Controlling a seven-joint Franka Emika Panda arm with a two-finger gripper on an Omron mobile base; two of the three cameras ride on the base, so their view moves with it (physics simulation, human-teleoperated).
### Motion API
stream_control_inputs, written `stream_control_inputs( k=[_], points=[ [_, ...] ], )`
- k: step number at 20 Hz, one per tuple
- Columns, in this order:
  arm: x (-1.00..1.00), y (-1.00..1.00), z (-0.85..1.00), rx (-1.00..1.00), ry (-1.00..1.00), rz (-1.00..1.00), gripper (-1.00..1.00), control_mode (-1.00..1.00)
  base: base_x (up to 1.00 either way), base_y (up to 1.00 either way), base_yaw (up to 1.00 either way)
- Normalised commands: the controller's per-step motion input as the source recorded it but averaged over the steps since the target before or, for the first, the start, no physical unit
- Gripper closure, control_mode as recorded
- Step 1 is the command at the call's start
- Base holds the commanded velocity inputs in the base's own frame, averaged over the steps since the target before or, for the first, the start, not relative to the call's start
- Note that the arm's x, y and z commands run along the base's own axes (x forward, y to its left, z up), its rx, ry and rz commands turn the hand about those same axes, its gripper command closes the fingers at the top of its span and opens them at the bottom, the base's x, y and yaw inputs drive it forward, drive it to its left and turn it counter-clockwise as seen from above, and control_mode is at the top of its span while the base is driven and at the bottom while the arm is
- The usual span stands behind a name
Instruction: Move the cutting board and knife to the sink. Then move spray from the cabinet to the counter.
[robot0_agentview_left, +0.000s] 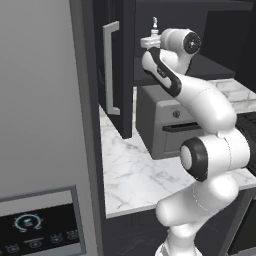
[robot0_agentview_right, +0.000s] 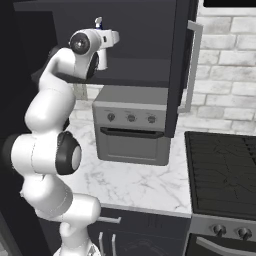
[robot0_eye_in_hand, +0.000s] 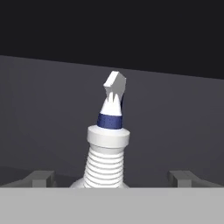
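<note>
The spray (robot0_eye_in_hand: 108, 148), a white ribbed bottle with a blue band and a small white nozzle, stands upright on the shelf of the open dark cabinet (robot0_agentview_left: 123, 75). My gripper (robot0_eye_in_hand: 113, 177) is open, with one fingertip on each side of the bottle's body and a gap to each. The nozzle tip (robot0_agentview_left: 154, 22) pokes up just above my hand, and the spray (robot0_agentview_right: 98, 22) shows the same way from the other side. The white marble counter (robot0_agentview_left: 130, 170) lies below. The cutting board, knife and sink are out of view.
A grey toaster oven (robot0_agentview_right: 131, 131) sits on the counter (robot0_agentview_right: 135, 185) under the cabinet shelf. The cabinet door (robot0_agentview_right: 181, 65) stands swung open with its silver bar handle (robot0_agentview_left: 111, 67). A tall grey fridge (robot0_agentview_left: 40, 125) is on the left and a black stovetop (robot0_agentview_right: 222, 170) on the right.
</note>
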Motion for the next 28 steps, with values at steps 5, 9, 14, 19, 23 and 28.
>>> stream_control_inputs(
  k=[5, 9, 14, 19, 23, 28],
  points=[
    [0.28, 0.03, -0.02, 0.00, 0.00, 0.00, -1.00, -1.00, 0.00, 0.00, 0.00],
    [0.33, 0.06, -0.03, 0.00, 0.00, 0.00, -1.00, -1.00, 0.00, 0.00, 0.00],
    [0.27, 0.03, -0.03, 0.00, 0.01, 0.00, -1.00, -1.00, 0.00, 0.00, 0.00],
    [0.19, 0.02, -0.01, 0.00, 0.01, 0.00, 1.00, -1.00, 0.00, 0.00, 0.00],
    [0.04, 0.00, 0.00, 0.00, 0.02, 0.00, 1.00, -1.00, 0.00, 0.00, 0.00],
    [0.00, 0.00, 0.00, 0.02, 0.07, 0.00, 1.00, -1.00, 0.00, 0.00, 0.00]
  ],
)
